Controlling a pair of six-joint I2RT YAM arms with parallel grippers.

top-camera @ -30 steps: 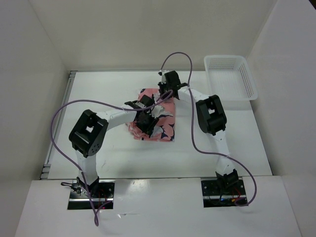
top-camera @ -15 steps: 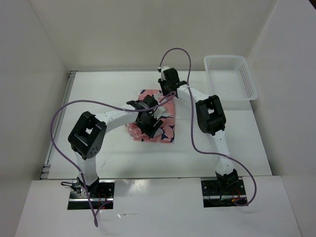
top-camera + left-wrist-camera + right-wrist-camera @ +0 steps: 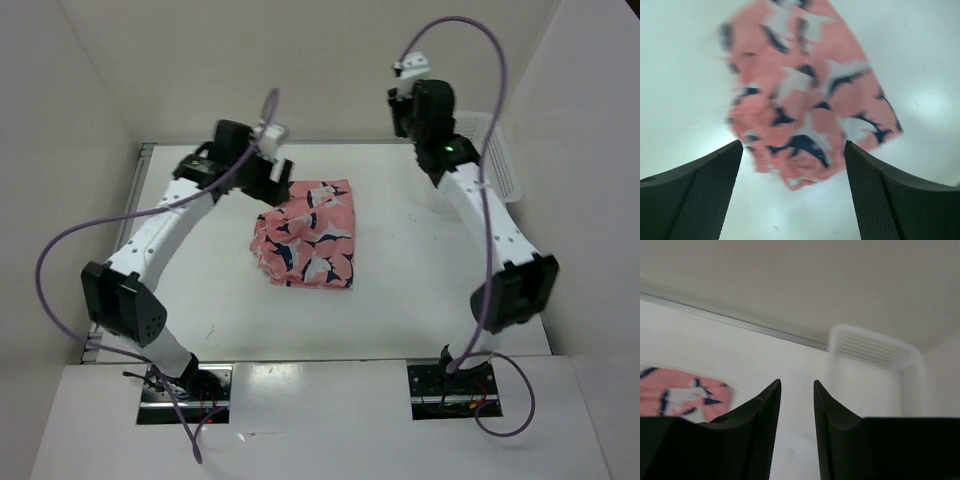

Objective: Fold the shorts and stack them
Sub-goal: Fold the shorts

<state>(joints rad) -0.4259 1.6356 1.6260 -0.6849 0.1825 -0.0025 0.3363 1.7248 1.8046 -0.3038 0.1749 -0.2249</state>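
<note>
The shorts (image 3: 305,235) lie in a folded salmon-pink bundle with navy-and-white shapes, mid-table and slightly left. No gripper touches them. My left gripper (image 3: 275,180) hovers just beyond their far left corner. In the left wrist view it (image 3: 793,145) is wide open above the shorts (image 3: 805,100), with nothing between the fingers (image 3: 695,195). My right gripper (image 3: 405,118) is raised at the back right, well away from the fabric. Seen from the right wrist, it (image 3: 796,382) is open by a narrow gap that holds nothing, and the shorts (image 3: 685,397) show at far left.
A white mesh basket (image 3: 500,165) sits at the back right corner, partly behind the right arm, and appears blurred in the right wrist view (image 3: 875,370). Purple cables loop above both arms. White walls enclose the table on three sides.
Both grippers were down on the shorts and have let go and opened. The left arm swung back-left and the right arm rose toward the back right. The shorts stay as a folded bundle.
</note>
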